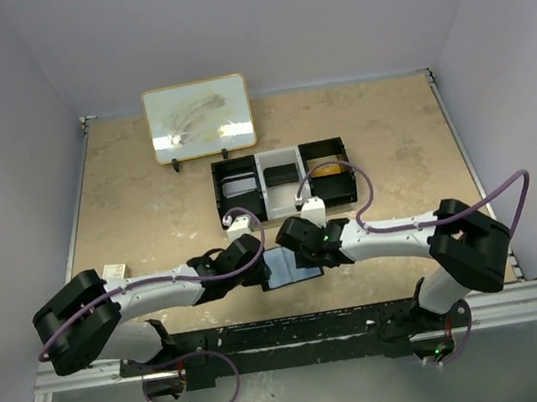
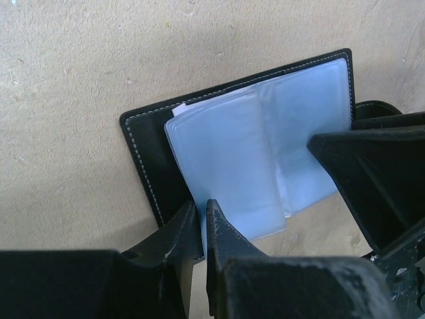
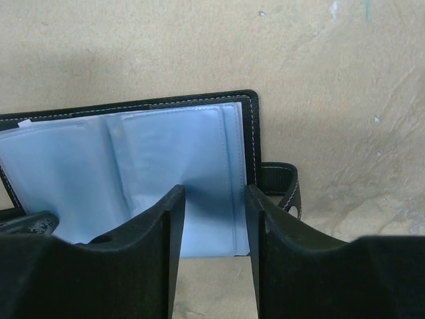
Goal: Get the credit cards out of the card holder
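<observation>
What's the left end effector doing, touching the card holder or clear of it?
Touching. The left wrist view shows the left end effector pinching the near blue-grey sleeve edge of the card holder.

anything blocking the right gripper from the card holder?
Nothing visible. The card holder lies open on the table. The right gripper is open, its fingers astride the near edge of a blue sleeve. The left gripper pinches a sleeve edge on the other half.
</observation>
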